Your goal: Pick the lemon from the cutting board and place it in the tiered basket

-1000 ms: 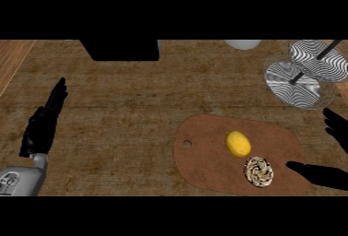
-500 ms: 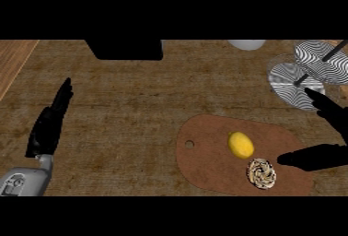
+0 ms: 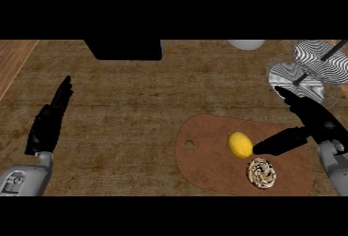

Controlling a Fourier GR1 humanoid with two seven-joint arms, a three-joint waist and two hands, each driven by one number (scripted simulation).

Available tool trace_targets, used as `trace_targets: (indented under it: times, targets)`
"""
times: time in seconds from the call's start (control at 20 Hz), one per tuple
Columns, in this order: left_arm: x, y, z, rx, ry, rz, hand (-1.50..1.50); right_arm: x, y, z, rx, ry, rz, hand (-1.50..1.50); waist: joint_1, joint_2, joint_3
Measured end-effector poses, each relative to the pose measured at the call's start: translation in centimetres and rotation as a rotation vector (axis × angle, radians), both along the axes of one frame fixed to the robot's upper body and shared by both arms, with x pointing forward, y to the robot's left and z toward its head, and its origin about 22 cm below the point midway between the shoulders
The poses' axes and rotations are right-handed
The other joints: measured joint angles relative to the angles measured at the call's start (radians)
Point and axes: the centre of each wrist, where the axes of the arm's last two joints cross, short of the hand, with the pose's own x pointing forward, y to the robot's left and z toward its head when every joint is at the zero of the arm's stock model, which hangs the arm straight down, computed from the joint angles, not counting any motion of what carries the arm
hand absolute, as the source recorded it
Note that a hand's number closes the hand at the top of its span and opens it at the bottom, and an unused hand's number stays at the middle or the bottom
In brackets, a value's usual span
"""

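Note:
A yellow lemon (image 3: 239, 144) lies on the brown cutting board (image 3: 211, 161) at the lower right of the head view. My right hand (image 3: 314, 122) is open beside it on the right. Its thumb reaches to the lemon's right side and its fingers point up toward the tiered basket (image 3: 306, 73). The basket has zebra-patterned trays and stands at the upper right. My left hand (image 3: 49, 120) rests open at the far left, fingers up, far from the board.
A round patterned pastry (image 3: 262, 173) lies on the board just below the lemon. A black box (image 3: 127, 48) stands at the counter's back edge. A pale bowl (image 3: 245, 44) sits at the back right. A lighter wooden strip (image 3: 14, 60) runs along the left.
My right hand has moved in from the right edge toward the lemon, its thumb now at the lemon's side. The left hand has shifted slightly.

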Motion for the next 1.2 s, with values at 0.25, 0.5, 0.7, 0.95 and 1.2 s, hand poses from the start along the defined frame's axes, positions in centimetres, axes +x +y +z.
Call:
trace_targets:
  times: [0.25,0.5,0.7,0.95,1.2]
  targets:
    - [-0.4,0.6,-0.2,0.0,0.001,0.007,0.0,0.3,1.1,-1.3,-0.028,0.057,0.021,-1.5,-0.005,-0.001,0.0]
    - [-0.1,0.9,0.1,0.002,0.0,0.008,0.0,0.2,2.1,-2.2,-0.047,0.079,0.04,-1.5,-0.009,-0.002,0.0]
    - [-0.6,0.8,-0.5,0.003,0.005,0.01,0.0,-0.6,2.9,-2.6,-0.077,0.077,0.066,-1.5,-0.011,-0.003,0.0]
    - [-0.5,0.8,-1.1,0.008,0.001,0.011,0.0,-0.8,3.4,-2.6,-0.138,0.058,0.078,-1.5,-0.012,-0.002,0.0]
    - [-0.8,1.2,-0.7,0.006,0.0,0.015,0.0,-1.8,4.2,-3.5,-0.185,0.058,0.092,-1.5,-0.011,-0.003,0.0]
